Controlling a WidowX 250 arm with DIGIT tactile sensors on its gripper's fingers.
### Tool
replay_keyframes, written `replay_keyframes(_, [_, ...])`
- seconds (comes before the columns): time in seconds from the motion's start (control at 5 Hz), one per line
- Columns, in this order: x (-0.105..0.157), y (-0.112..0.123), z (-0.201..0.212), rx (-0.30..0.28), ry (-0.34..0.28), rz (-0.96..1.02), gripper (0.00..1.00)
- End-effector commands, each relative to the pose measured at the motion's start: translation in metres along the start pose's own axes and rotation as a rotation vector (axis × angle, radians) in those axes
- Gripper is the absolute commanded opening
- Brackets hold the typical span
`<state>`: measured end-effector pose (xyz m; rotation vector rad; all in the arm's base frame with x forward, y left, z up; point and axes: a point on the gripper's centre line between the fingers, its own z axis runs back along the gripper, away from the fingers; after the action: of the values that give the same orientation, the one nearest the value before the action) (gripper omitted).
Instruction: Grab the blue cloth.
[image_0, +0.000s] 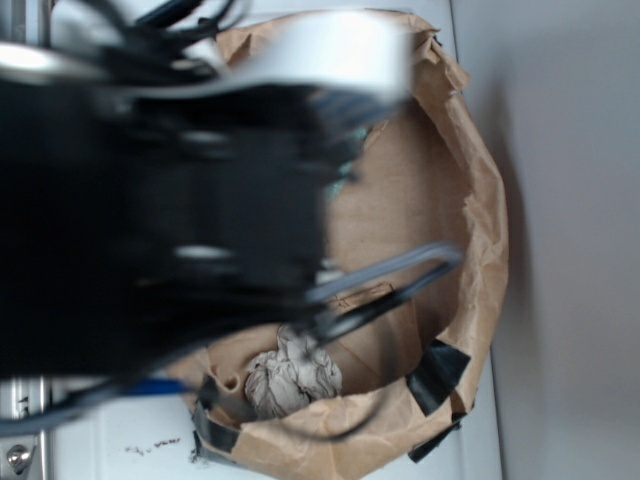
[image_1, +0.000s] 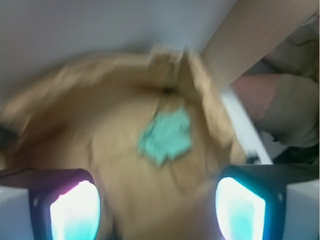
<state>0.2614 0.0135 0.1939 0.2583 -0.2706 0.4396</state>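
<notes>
In the wrist view the blue cloth (image_1: 166, 136), a small teal rag, lies flat on the brown paper floor of the bag (image_1: 125, 165), ahead of my gripper (image_1: 157, 210). The two glowing pads (image_1: 75, 210) stand wide apart with only brown paper between them, so the gripper is open and clear of the cloth. The view is blurred by motion. In the exterior view the black arm (image_0: 160, 230) fills the left and middle and covers nearly all of the cloth; only a teal sliver (image_0: 345, 180) shows at its edge.
A wrinkly beige-white wad of cloth (image_0: 292, 372) lies near the bag's front wall. The brown paper bag rim (image_0: 485, 230) rings the workspace, patched with black tape (image_0: 438, 375). Cables (image_0: 400, 275) trail from the arm. A person's arm (image_1: 260, 95) shows at the wrist view's right.
</notes>
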Motion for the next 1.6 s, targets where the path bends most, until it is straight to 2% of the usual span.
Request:
replay_keyframes(0.0, [0.010, 0.007, 0.017, -0.022, -0.049, 0.021, 1.00])
replay_keyframes(0.2, [-0.012, 0.011, -0.015, -0.096, -0.107, 0.271, 1.00])
replay_keyframes(0.4, [0.004, 0.004, -0.058, -0.147, -0.056, 0.264, 1.00])
replay_keyframes(0.6, [0.007, -0.005, -0.087, -0.107, -0.024, 0.134, 1.00])
replay_keyframes(0.8, [0.025, -0.001, -0.109, -0.121, 0.060, 0.134, 1.00])
replay_keyframes(1.0, [0.028, 0.001, -0.128, -0.113, 0.103, 0.149, 1.00])
replay_keyframes(1.2, [0.025, -0.006, -0.146, -0.071, 0.120, 0.130, 1.00])
replay_keyframes(1.4, [0.019, -0.003, -0.153, -0.026, 0.142, 0.130, 1.00])
